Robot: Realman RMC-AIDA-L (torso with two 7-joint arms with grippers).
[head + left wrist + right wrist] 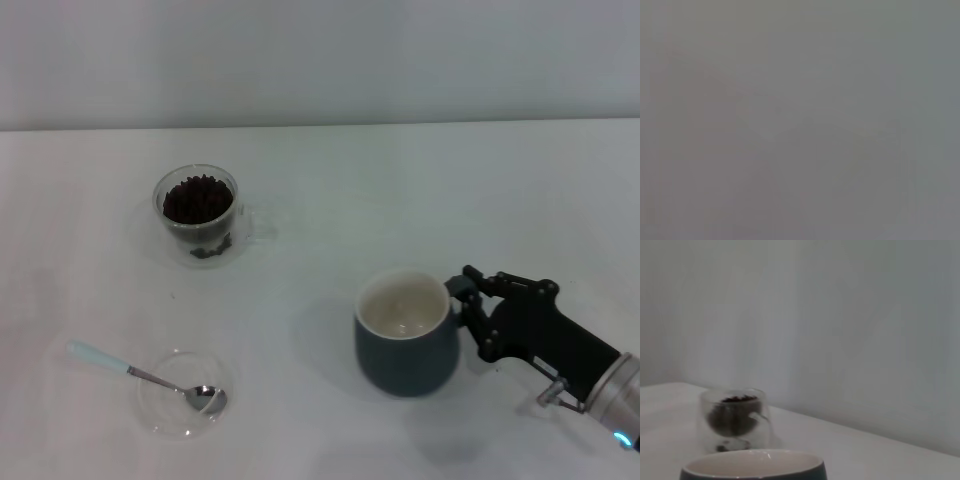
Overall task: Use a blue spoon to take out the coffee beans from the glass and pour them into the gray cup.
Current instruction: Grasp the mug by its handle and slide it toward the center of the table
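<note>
- Head view: the small teaspoon with a metal bowl and pale-blue handle (140, 373) lies with its bowl in a flat clear round glass dish (165, 415) on the white bench (400, 190), handle jutting out over the rim. It looks light, stiff and smooth; the raised handle is the likely place to take hold.
- Head view: the small clear double-walled glass (197, 214), well apart from the spoon, holds a heap of dark coffee beans (197, 198) (fragile and slippery, in my judgement).
- Head view: the rounded dark blue-gray ceramic mug (406, 335) shows an empty cream inside. The right end effector (470, 300) sits at its handle side, gripping the handle.
- Left wrist view: blank grey; the left end effector is unseen.
- Right wrist view: the mug rim lies close, the bean-filled glass beyond.
</note>
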